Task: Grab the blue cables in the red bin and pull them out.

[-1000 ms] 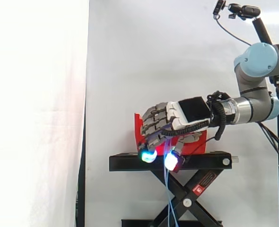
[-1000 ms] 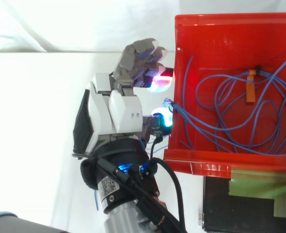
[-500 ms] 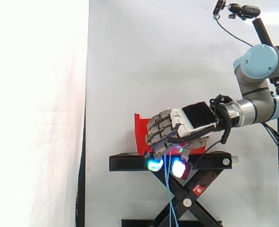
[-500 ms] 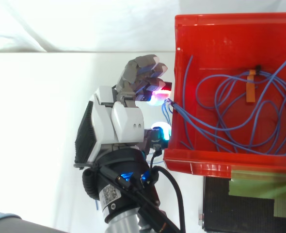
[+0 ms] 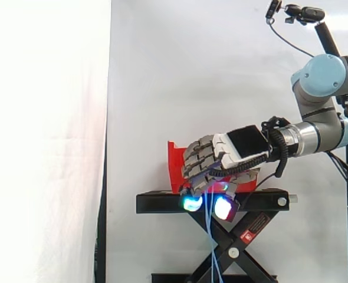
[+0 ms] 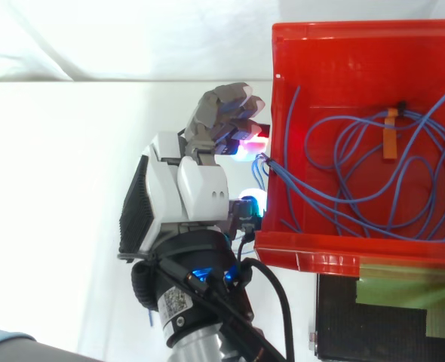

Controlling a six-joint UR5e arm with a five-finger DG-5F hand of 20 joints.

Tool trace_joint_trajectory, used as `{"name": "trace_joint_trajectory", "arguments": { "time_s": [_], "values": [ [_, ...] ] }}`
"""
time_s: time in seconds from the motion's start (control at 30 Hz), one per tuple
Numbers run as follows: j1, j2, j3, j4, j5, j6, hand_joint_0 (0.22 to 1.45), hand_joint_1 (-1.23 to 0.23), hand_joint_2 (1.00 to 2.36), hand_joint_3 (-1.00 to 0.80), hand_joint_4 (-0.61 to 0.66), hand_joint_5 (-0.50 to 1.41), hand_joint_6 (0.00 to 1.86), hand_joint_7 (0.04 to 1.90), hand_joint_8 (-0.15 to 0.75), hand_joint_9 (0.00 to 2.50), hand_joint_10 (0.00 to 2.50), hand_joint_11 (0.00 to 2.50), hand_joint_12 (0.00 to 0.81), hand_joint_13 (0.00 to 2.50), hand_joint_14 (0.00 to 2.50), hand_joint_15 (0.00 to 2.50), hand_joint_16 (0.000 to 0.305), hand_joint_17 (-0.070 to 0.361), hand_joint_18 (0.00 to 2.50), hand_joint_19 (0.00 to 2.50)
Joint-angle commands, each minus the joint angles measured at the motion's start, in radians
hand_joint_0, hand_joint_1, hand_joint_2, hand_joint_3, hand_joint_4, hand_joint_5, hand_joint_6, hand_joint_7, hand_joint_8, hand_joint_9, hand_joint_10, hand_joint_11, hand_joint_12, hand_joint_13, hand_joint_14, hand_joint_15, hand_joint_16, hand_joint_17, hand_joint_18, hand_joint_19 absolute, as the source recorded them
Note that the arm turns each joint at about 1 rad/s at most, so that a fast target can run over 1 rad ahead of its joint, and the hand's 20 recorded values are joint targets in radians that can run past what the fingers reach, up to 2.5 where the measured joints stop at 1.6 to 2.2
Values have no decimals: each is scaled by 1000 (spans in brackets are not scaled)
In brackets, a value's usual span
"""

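Blue cables [image 6: 358, 197]: most lie in big loops inside the red bin [image 6: 313, 260]. A few strands go over the bin's side wall to the hand. In the side view they hang straight down [image 5: 210, 236] in front of the stand.
Hand [image 6: 196, 181]: closed, with its fingers curled round those strands. It is just outside the bin, close beside the wall.
Fingertips [image 5: 191, 204]: they point down and glow cyan and white.
Orange tie [image 6: 391, 139]: it is wrapped round the loops in the bin.
Black stand [image 5: 162, 202]: the bin sits on top of it.
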Motion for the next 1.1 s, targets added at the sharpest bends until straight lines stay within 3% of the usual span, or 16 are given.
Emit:
{"name": "trace_joint_trajectory", "arguments": {
  "time_s": [0.0,1.07],
  "values": [
    [-2,0,0,2,0,0,713,-1001,1000,-1000,116,750,63,757,243,942,26,831,340,811,24,654,45,101,560,725],
    [-7,0,0,15,-9,-5,717,-999,1000,-1000,115,760,33,771,236,948,26,842,341,817,24,653,45,101,559,725]
  ]
}}
